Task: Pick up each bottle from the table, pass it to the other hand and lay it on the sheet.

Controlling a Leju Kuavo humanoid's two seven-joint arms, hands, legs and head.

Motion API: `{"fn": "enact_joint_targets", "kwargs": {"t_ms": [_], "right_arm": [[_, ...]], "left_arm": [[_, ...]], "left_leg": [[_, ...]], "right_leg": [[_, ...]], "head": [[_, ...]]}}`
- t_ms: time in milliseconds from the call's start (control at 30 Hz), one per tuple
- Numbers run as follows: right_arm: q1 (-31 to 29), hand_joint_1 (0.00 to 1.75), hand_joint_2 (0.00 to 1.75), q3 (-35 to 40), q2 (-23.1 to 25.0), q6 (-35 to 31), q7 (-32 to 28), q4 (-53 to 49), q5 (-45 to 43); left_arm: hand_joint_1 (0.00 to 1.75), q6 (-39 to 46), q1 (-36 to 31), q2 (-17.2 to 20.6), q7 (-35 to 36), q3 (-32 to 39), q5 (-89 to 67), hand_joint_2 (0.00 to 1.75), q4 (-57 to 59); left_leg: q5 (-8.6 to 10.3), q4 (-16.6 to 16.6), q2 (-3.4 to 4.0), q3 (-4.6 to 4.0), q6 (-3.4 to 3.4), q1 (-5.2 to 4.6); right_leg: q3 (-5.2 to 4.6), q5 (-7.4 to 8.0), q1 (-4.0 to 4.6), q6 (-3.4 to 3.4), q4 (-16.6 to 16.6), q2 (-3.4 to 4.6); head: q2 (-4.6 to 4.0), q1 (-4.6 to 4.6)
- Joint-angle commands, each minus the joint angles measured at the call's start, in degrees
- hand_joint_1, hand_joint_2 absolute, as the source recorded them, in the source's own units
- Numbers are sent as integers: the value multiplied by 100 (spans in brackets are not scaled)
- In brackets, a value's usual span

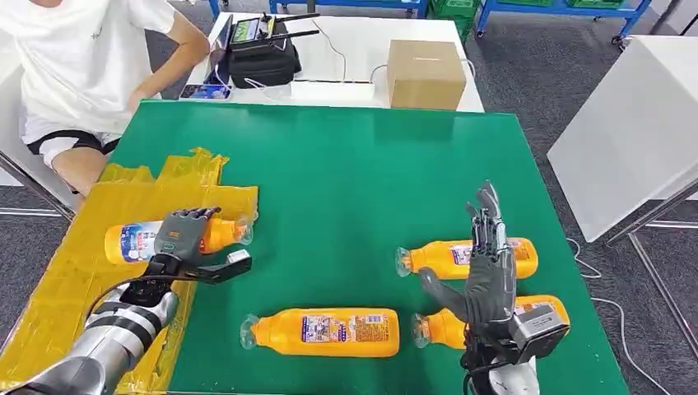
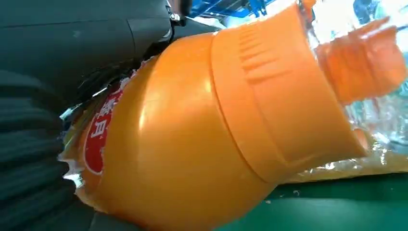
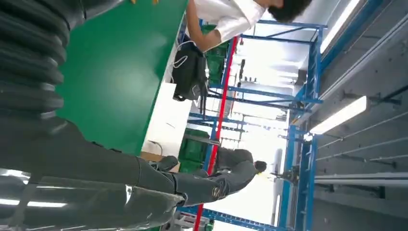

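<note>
Left hand (image 1: 183,234) grips a bottle (image 1: 132,240) over the sheet (image 1: 123,197); released carelessly, it may roll. Right hand (image 1: 486,267) hovers empty, fingers spread.

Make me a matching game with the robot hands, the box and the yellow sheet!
Things:
1. left robot hand
2. right robot hand
3. cardboard box
4. yellow sheet

States or places:
A. on the white table behind the green one
B. open, above the bottles
C. holding an orange bottle
D. at the green table's left edge

Pairs: 1-C, 2-B, 3-A, 4-D
</note>
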Motion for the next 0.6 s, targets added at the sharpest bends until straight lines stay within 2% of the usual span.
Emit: {"fn": "enact_joint_targets", "kwargs": {"t_ms": [33, 500, 567, 600], "right_arm": [[-144, 0, 175, -43, -63, 7, 62, 405, 28], [-148, 0, 175, -38, -66, -8, 67, 429, 33], [-152, 0, 175, -29, -68, -23, 68, 448, 36], [-154, 0, 175, -26, -70, -26, 69, 453, 37]], "left_arm": [[0, 109, -167, -210, -14, 249, 80, 175, 812], [0, 250, -146, -246, -103, 337, 154, 175, 740], [0, 318, -116, -283, -205, 411, 254, 175, 668], [0, 334, -110, -290, -230, 421, 276, 175, 642]], "left_leg": [[0, -18, 1, 29, 0, -9], [0, -9, -4, 23, -1, -3], [1, -25, -4, 44, 0, -14], [0, -8, -4, 23, -1, -3]], "right_leg": [[24, -2, -8, -8, -10, 5], [24, -1, -2, -4, -5, 2], [40, -4, -13, -11, -12, 5], [24, -1, -2, -4, -5, 2]], "head": [[0, 0], [0, 0], [0, 0], [0, 0]]}}
